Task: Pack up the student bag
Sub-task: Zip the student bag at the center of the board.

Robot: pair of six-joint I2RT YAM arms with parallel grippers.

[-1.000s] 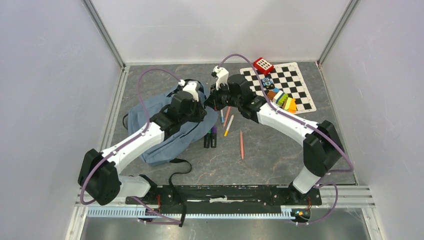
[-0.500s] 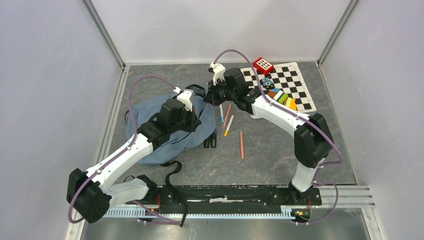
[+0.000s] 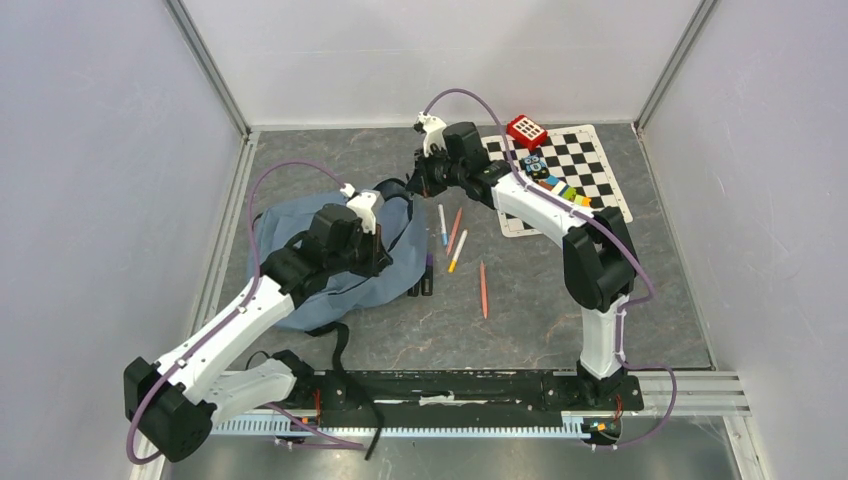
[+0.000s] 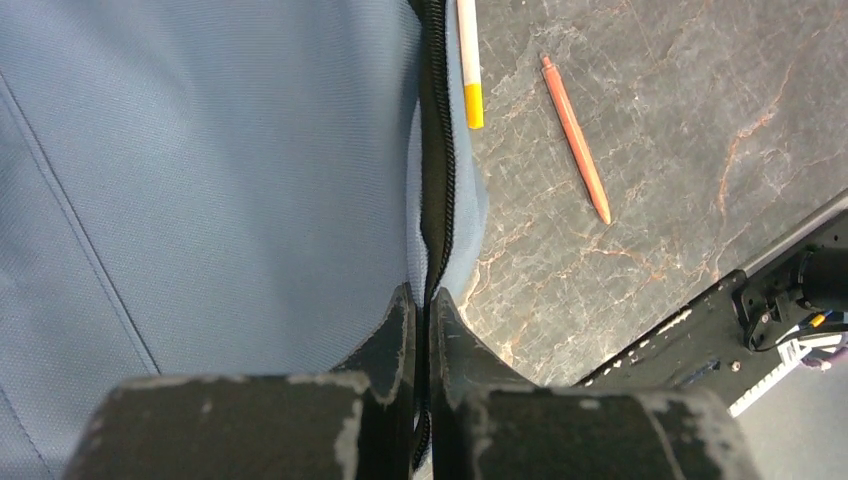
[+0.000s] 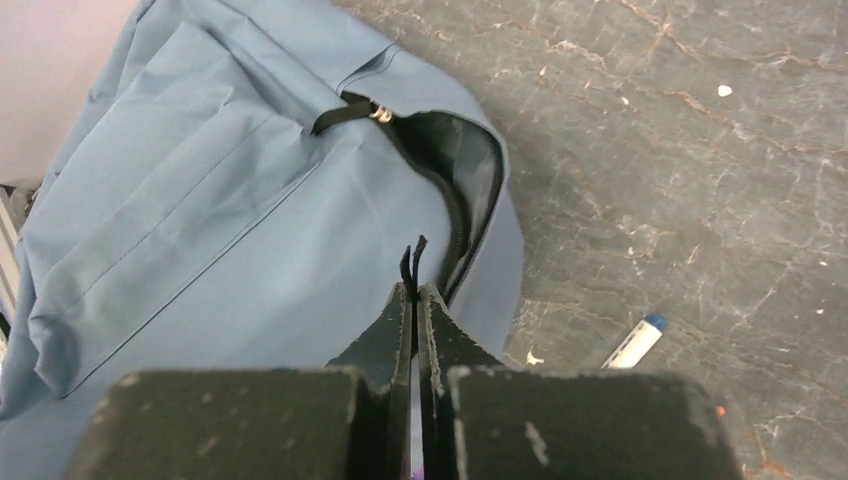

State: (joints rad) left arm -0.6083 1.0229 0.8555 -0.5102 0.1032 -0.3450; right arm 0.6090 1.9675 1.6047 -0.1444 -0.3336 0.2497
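Observation:
The blue-grey student bag [image 3: 300, 250] lies left of centre with its zipper edge held up. My left gripper [image 3: 377, 255] is shut on the bag's black zipper edge; in the left wrist view the jaws [image 4: 422, 300] pinch the zipper seam of the bag [image 4: 200, 150]. My right gripper [image 3: 415, 187] is at the bag's far right corner. In the right wrist view it [image 5: 414, 290] is shut on a black zipper pull tab [image 5: 411, 262]. The bag [image 5: 200, 200] has a partly open zip mouth [image 5: 455, 165] showing a dark inside.
Pens lie right of the bag: a blue-tipped one [image 3: 443, 226], an orange one [image 3: 483, 290], a yellow-tipped one [image 3: 457, 252], and two black markers [image 3: 421, 280]. A chequered mat [image 3: 590, 175] holds a red block [image 3: 527, 131] and coloured blocks [image 3: 565, 195]. A black strap [image 3: 345, 345] trails to the front rail.
The left arm has drawn toward the front and left, holding the bag's edge. The right arm has moved toward the back. The bag has stayed in about the same place.

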